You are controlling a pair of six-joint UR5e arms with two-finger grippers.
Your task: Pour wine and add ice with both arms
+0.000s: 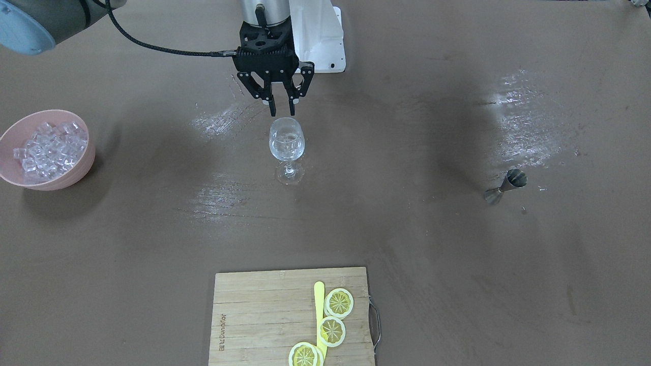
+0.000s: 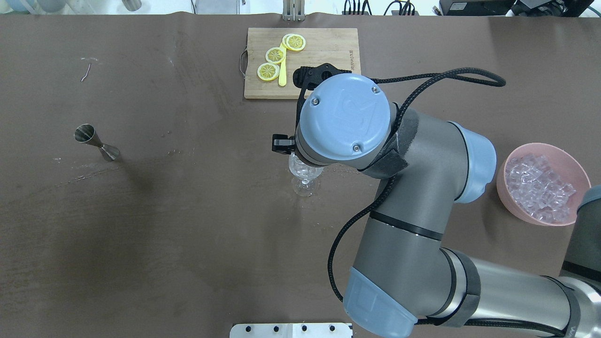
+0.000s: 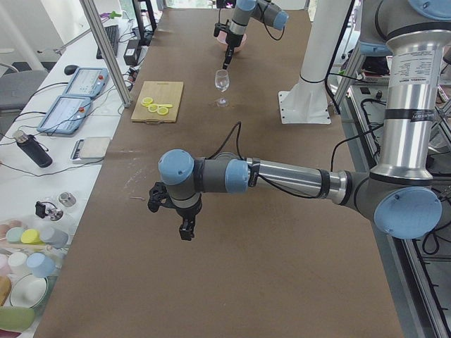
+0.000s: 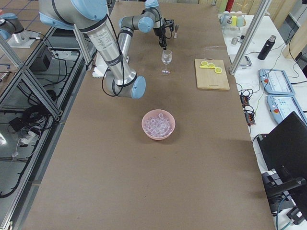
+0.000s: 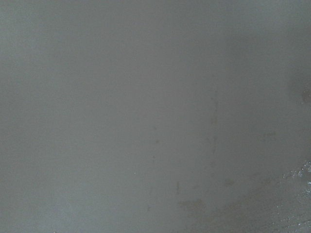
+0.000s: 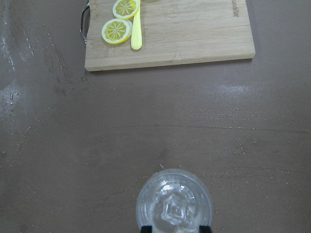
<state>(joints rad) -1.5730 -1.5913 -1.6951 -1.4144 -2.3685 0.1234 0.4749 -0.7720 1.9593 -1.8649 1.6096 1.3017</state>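
Ice step, I'd say: right end effector (image 1: pixel 282 108) hung over the glass (image 1: pixel 287 140), spread and empty, ice (image 6: pixel 173 209) already inside, so next meant grabbing more from the bowl (image 1: pixel 76 173).

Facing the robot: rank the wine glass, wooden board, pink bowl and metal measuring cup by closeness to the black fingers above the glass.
1. Clear wine glass, directly below the right arm's fingers.
2. Bamboo cutting board, toward the operators' side.
3. Pink bowl of ice (robot's right) and steel hourglass jigger (robot's left): too close to call.
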